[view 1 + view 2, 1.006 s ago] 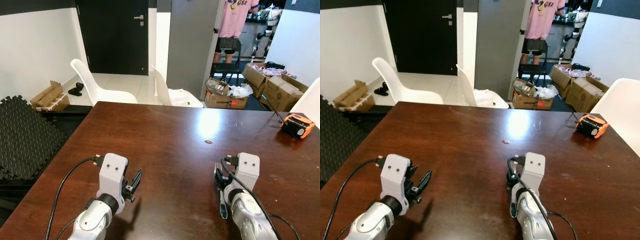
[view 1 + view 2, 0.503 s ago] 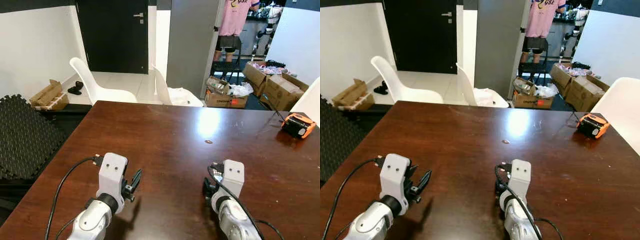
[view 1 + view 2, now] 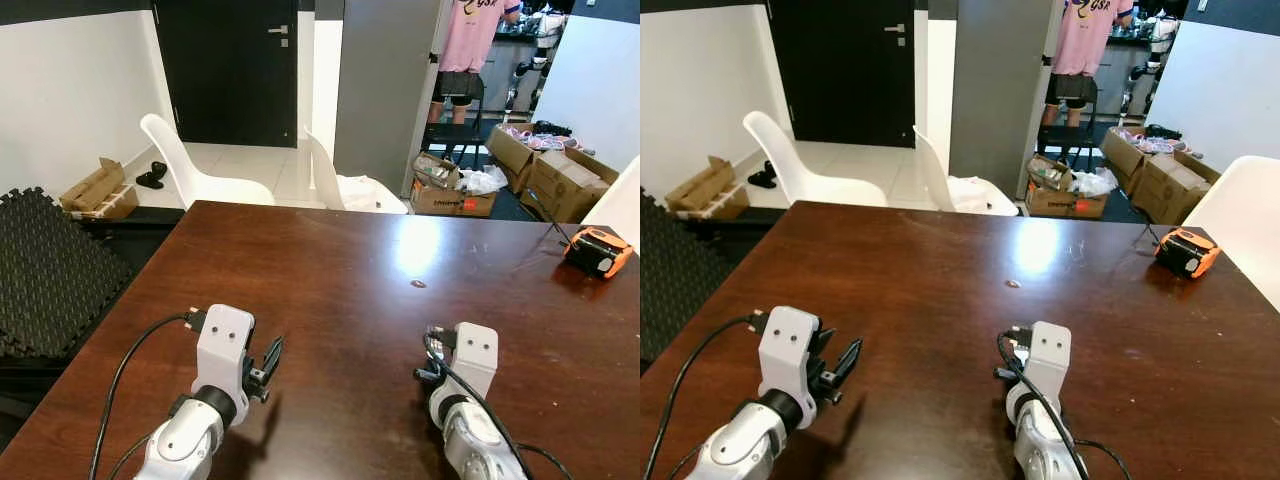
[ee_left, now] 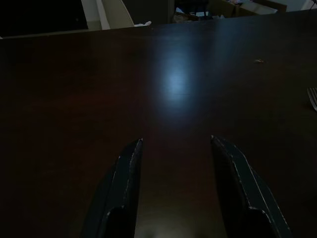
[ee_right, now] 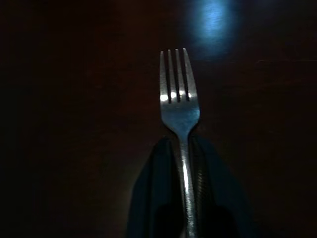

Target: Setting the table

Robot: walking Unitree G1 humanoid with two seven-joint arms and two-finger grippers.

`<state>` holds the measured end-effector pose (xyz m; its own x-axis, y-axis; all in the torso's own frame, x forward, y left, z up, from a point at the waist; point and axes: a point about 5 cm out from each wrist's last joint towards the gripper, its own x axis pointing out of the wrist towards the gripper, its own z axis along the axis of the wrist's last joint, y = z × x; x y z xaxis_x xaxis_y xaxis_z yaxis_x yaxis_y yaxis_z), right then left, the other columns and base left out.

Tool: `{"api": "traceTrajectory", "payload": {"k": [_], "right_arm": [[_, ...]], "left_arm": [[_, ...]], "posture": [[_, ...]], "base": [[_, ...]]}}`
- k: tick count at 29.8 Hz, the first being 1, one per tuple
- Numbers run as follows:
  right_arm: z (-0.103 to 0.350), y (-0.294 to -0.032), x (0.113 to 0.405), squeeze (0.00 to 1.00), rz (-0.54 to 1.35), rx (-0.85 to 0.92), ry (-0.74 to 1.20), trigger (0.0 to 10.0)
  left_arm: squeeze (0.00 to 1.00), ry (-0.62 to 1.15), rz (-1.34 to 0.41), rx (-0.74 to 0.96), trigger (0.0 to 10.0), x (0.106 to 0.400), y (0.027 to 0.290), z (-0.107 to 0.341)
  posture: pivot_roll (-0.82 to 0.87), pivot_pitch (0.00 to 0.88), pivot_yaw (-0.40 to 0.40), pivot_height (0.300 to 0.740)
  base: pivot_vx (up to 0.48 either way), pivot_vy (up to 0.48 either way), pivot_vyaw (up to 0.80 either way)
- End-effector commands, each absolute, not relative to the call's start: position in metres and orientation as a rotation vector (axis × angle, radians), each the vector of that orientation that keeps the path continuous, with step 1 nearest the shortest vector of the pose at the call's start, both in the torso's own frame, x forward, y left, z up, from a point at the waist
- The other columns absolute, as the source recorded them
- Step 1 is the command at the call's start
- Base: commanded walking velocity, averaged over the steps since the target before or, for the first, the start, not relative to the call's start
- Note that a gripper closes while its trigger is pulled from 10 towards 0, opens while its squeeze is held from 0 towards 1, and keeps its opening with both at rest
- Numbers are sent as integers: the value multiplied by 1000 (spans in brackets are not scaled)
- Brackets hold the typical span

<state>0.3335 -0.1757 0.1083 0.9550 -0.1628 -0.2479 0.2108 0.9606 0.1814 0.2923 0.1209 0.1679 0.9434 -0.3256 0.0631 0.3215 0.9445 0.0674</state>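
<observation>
A silver fork (image 5: pixel 179 104) is pinched by its handle in my right gripper (image 5: pixel 181 146), tines pointing forward over the dark wooden table (image 3: pixel 340 270). From the head views, the right gripper (image 3: pixel 428 374) sits low over the near right part of the table, mostly hidden under its white wrist. My left gripper (image 3: pixel 268 362) hovers over the near left part of the table, and its fingers (image 4: pixel 130 163) stand open with nothing between them. The fork's tines (image 4: pixel 312 98) peek in at the edge of the left wrist view.
An orange device (image 3: pixel 596 250) with a cable lies at the table's far right, and a small crumb (image 3: pixel 417 283) near the middle. Two white chairs (image 3: pixel 205 175) stand behind the far edge, another (image 3: pixel 1240 205) at the right. A person (image 3: pixel 470 45), boxes (image 3: pixel 560 175) and foam mats (image 3: pixel 50 265) lie beyond.
My right arm has shifted a little to the left and turned, so the fork seen beside its wrist one second ago is now tucked under it. The left arm has stayed put.
</observation>
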Motion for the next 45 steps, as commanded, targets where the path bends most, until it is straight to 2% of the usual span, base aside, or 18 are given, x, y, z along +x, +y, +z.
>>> {"api": "traceTrajectory", "payload": {"k": [1,11,14,15,16,17,18,19,22,24,30,32,33,38,45], "right_arm": [[77,-177,320,0,-213,221,372,0],[75,-185,315,0,-236,254,369,0],[95,-185,321,0,-201,229,243,0],[116,-184,325,0,-167,238,118,0],[116,-184,325,0,-167,238,118,0],[132,-182,327,0,-138,230,26,5529],[144,-181,328,0,-118,221,-35,5529],[159,-176,328,0,-75,191,-110,10000],[189,-163,323,0,8,113,-254,10000],[194,-156,317,0,34,84,-283,10000],[165,-139,290,0,59,52,-226,10000],[160,-139,286,0,58,51,-208,10000],[151,-138,273,0,60,44,-177,10000],[146,-141,262,0,55,29,-161,10000],[162,-143,275,0,60,-10,-222,10000]], "left_arm": [[0,-53,-327,62,10000,291,122,163],[0,-56,-330,60,10000,293,120,163],[0,-55,-330,61,10000,293,120,163],[0,-54,-328,61,10000,293,120,163],[0,-54,-328,61,10000,293,120,163],[0,-52,-323,63,10000,294,121,162],[0,-50,-319,66,10000,294,122,162],[0,-49,-309,69,10000,295,123,161],[0,-40,-261,69,10000,295,133,159],[0,-38,-228,73,10000,293,141,158],[0,-34,-97,68,10000,270,174,153],[0,-35,-80,58,10000,266,178,154],[0,-40,-57,46,10000,254,184,157],[0,-39,-40,26,10000,239,189,160],[0,-3,-47,1,10000,246,179,152]], "posture": [[66,118,78,740],[59,107,76,740],[58,105,76,740],[54,104,76,740],[54,104,76,740],[53,103,77,740],[52,102,77,740],[50,102,77,740],[46,103,76,740],[47,103,73,740],[48,110,66,740],[49,112,66,740],[47,118,63,740],[45,123,62,740],[42,119,52,740]], "base": [[0,0,0],[0,0,0],[0,0,0],[0,0,0],[0,0,0],[0,0,0],[0,0,0],[0,0,0],[0,0,0],[0,0,0],[0,0,0],[0,0,0],[0,0,0],[0,0,0],[0,0,0]]}}
